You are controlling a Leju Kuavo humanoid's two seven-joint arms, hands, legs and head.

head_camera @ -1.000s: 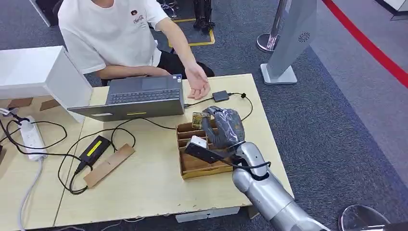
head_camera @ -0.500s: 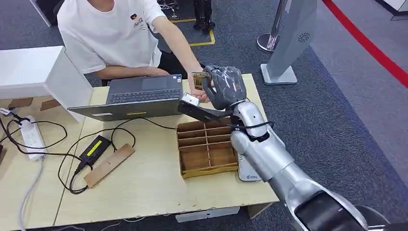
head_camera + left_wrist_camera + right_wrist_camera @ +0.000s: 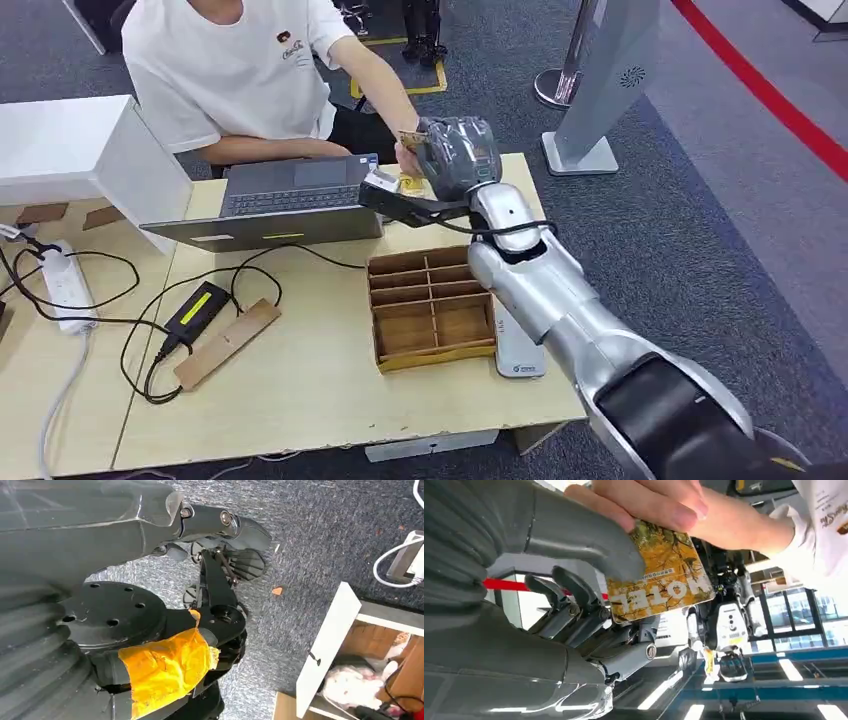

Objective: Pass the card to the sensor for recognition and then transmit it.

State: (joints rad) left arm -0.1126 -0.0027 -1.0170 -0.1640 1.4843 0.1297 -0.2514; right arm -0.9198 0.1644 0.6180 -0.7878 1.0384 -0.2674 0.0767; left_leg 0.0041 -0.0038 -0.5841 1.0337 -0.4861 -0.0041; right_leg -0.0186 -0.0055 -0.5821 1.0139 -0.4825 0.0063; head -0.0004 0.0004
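The card (image 3: 659, 577), yellow-brown with HOTEL printed on it, is pinched by my right hand (image 3: 455, 155) between thumb and fingers (image 3: 574, 600). In the head view the card (image 3: 408, 138) is raised over the table's far edge, beside the laptop. A person's hand (image 3: 664, 507) grips the card's other edge with its fingertips, so both hands hold it. My left hand (image 3: 220, 535) hangs over the carpet with nothing in it, its fingers loosely apart.
A person in a white shirt (image 3: 230, 70) sits behind the laptop (image 3: 290, 195). A wooden compartment tray (image 3: 430, 310) lies under my right arm, with a white flat device (image 3: 520, 345) beside it. Cables, a power adapter (image 3: 195, 310) and a power strip (image 3: 65, 285) lie to the left.
My right hand has risen from over the wooden tray and moved away toward the person, carrying the card. The person's hand has lifted off the table and taken hold of the card.
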